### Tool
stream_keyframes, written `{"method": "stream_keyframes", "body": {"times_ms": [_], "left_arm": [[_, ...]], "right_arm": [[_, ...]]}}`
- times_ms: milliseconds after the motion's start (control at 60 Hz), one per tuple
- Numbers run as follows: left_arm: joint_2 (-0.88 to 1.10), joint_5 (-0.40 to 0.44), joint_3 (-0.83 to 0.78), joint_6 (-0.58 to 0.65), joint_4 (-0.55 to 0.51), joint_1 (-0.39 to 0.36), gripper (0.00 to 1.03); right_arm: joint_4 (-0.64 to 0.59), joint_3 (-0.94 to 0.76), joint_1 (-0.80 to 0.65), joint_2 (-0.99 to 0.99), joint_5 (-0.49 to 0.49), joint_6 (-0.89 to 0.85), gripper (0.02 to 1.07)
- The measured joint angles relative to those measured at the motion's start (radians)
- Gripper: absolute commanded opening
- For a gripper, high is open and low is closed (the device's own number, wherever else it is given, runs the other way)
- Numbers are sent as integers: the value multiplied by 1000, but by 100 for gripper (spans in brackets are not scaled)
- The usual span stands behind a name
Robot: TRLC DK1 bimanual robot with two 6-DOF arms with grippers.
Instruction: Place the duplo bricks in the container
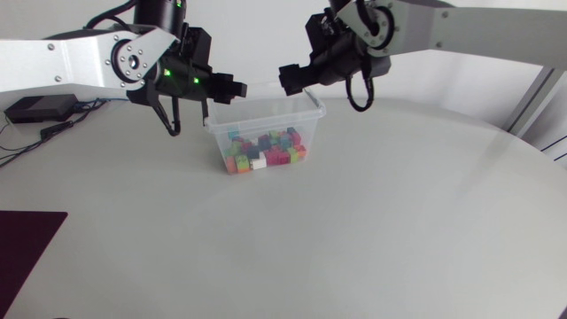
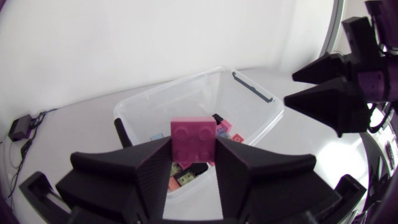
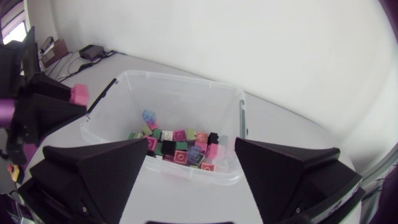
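Note:
A clear plastic container (image 1: 312, 117) stands at the middle back of the table, holding several coloured duplo bricks (image 1: 266, 149). My left gripper (image 1: 236, 89) hovers over its left rim, shut on a magenta brick (image 2: 194, 138) that stands upright between the fingers. The container (image 2: 168, 88) lies just ahead of and below that gripper. My right gripper (image 1: 289, 78) hangs above the container's far right corner, open and with nothing in it. In the right wrist view its fingers (image 3: 93, 168) spread wide over the container (image 3: 180, 78) and the bricks (image 3: 180, 146). The left gripper's brick (image 3: 79, 94) shows beside it.
A black box with cables (image 1: 40, 108) lies at the far left of the table. A dark mat (image 1: 27, 248) covers the front left corner. The white tabletop (image 1: 399, 221) stretches broad to the front and right of the container.

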Motion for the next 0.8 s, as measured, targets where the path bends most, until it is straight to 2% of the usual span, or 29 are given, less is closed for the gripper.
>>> {"method": "stream_keyframes", "body": {"times_ms": [383, 500, 633, 650, 667, 733, 800], "left_arm": [[134, -1, 82, 0, 127, 0, 20], [174, -1, 117, 0, 145, 0, 34], [213, -21, 143, 9, 174, -3, 58], [219, -27, 146, 16, 181, -3, 63], [224, -29, 148, 19, 185, -5, 76], [245, -48, 160, 24, 195, -7, 99], [258, -55, 163, 27, 205, -8, 99]], "right_arm": [[55, -279, -17, -240, 24, -28, 103], [81, -362, -36, -301, 24, -37, 103], [87, -431, -56, -361, 25, -51, 103], [87, -438, -58, -369, 24, -51, 103], [87, -445, -62, -376, 25, -51, 103], [95, -469, -70, -404, 24, -55, 103], [102, -500, -80, -437, 24, -59, 103]]}}
